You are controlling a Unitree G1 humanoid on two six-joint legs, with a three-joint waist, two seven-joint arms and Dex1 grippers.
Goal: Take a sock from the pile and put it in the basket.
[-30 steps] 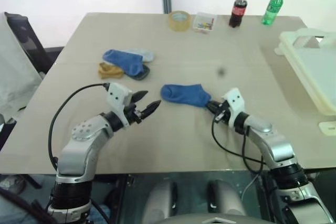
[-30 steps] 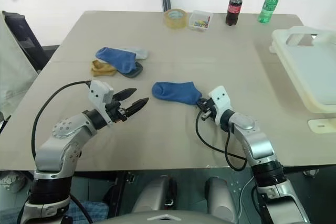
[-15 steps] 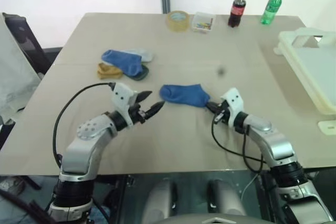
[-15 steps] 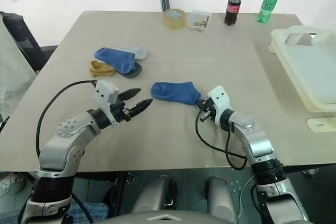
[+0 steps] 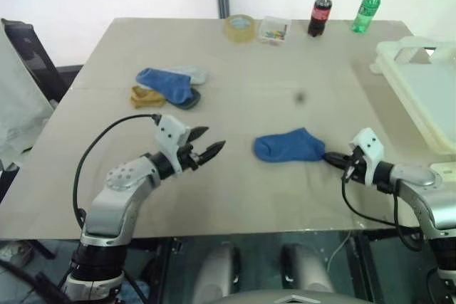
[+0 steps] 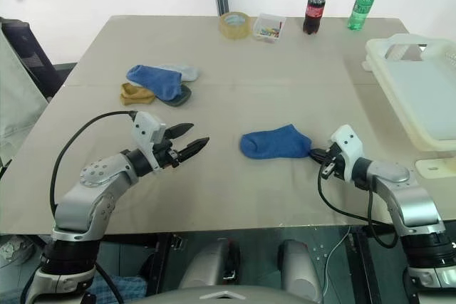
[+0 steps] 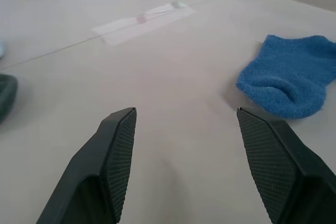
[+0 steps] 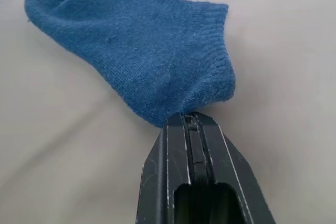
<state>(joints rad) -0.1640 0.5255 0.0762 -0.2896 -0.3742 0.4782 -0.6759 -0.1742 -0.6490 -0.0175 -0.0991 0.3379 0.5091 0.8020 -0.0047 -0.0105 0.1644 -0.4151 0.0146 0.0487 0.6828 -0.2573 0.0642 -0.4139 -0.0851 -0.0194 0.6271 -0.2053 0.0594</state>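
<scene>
Pile [image 5: 167,86]: at 10 o'clock on the table [image 5: 235,190]; royal-blue, pale grey-blue, mustard and dark socks bunched together; unchanged from a second ago.
Left gripper [image 5: 207,145]: hovering at 7 o'clock, fingers spread wide, nothing between them; aimed toward the sock; barely shifted over the last second.
Sock [image 5: 288,145]: royal blue, flat on the table, just right of centre; dragged rightward from its place nearer the middle a second ago; now well apart from the pile.
Right gripper [image 5: 333,158]: at 4 o'clock, fingers pressed together on the sock's edge; pinch plainly seen in the right wrist view, a fold of knit caught at the fingertips [image 8: 190,121]; swung to the right with the sock in tow.
Basket [image 5: 419,83]: cream-white, at 3 o'clock on the table's right edge; sock not yet in it, a stretch of bare table between.
Meaning for the task: separation from the pile judged complete; transport toward the basket under way; lift over the rim and release judged outstanding.
Risk: thin pinch at the fabric's margin; slip judged possible on lifting.
</scene>
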